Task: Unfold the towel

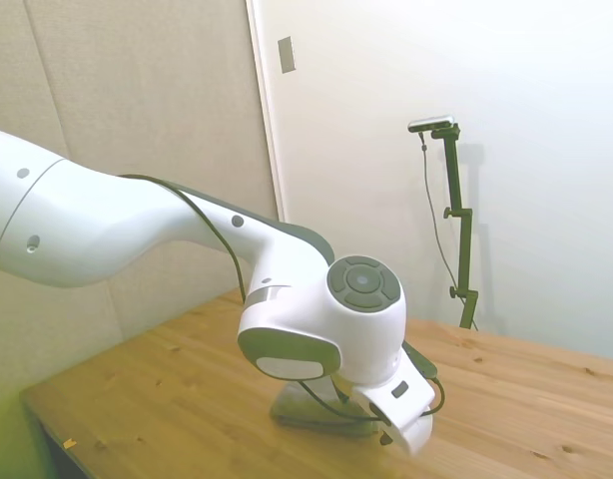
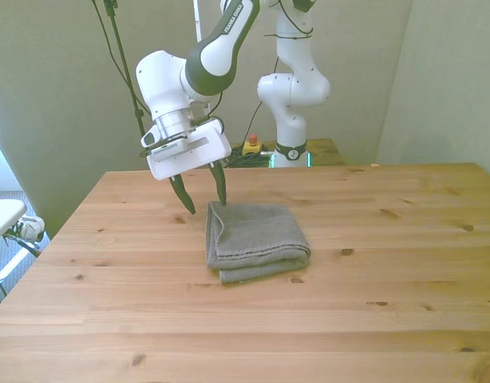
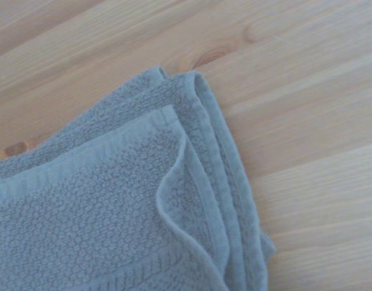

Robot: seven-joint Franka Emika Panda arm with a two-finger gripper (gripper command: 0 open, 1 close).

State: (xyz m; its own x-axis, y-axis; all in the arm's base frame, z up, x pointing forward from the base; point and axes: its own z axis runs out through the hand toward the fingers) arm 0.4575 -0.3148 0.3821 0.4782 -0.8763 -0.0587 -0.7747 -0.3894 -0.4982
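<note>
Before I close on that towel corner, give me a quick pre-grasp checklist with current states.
1. Gripper open: ok, fingers spread in the front view.
2. Towel still folded: ok, layered edges show at the corner.
3. Gripper at the corner: ok, one fingertip by the far corner on the front view's left.
4. Only the top layer between the fingers: cannot tell.
5. Wooden table around the towel free of obstacles: ok.
6. Fingertip height above the table: cannot tell.

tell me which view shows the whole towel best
The front view: the folded grey towel lies fully visible on the table. The wrist view shows only one layered corner up close; in the side view the arm hides most of it.
</note>
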